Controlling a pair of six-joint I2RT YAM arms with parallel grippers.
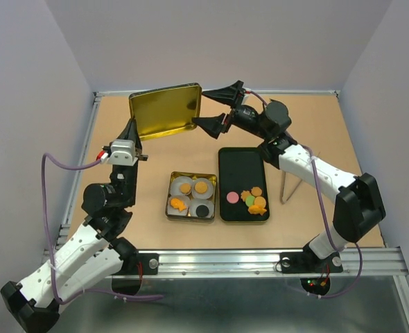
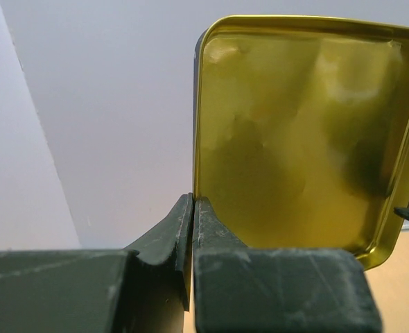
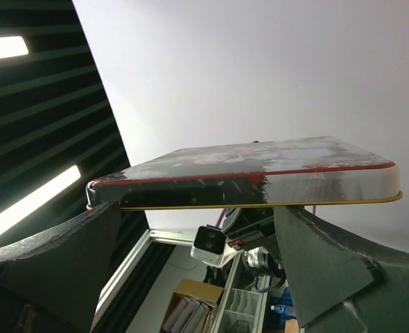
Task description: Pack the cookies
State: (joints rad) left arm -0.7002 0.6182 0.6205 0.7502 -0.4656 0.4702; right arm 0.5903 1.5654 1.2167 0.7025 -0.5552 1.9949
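Cookies (image 1: 249,199), surely light and brittle, lie on the black tray (image 1: 240,163) and in the tin (image 1: 169,201) left of it, best pinched gently at the edge; left gripper (image 1: 131,127) pinches the lid (image 1: 164,111), right gripper (image 1: 199,108) is spread

The gold lid (image 1: 164,111) stands upright over the far left of the counter (image 1: 329,125), blocking passage there. The left end effector (image 1: 133,125) is clamped on its left edge, and the right end effector (image 1: 199,109) is spread wide around its right edge. Bare counter lies open between lid and tin (image 1: 190,174), and wooden tongs lie right of the black tray (image 1: 240,166).
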